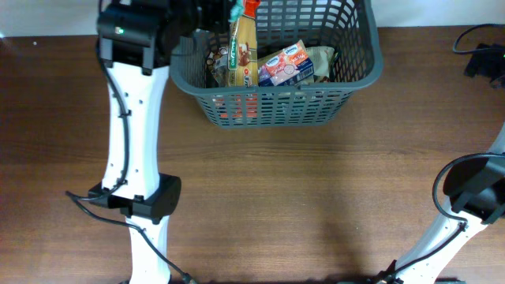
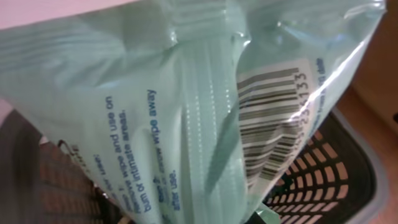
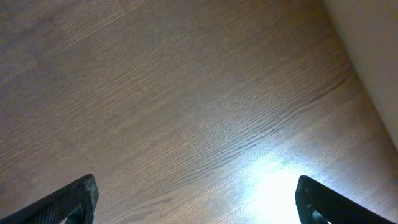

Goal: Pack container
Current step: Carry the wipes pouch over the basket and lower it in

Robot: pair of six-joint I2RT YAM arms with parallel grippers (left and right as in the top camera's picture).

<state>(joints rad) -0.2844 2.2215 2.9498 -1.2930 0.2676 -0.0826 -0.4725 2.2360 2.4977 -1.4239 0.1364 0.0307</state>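
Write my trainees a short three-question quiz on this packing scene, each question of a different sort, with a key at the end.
1. True or false: the right gripper is shut on a snack pack.
2. What is printed on the pale green pack that fills the left wrist view? A) a barcode B) a clock face C) a map
3. Fill the gap: in the overhead view, the tall yellow pack stands inside the dark grey ____.

Key: 1 false, it is open over bare table. 2 A. 3 basket.
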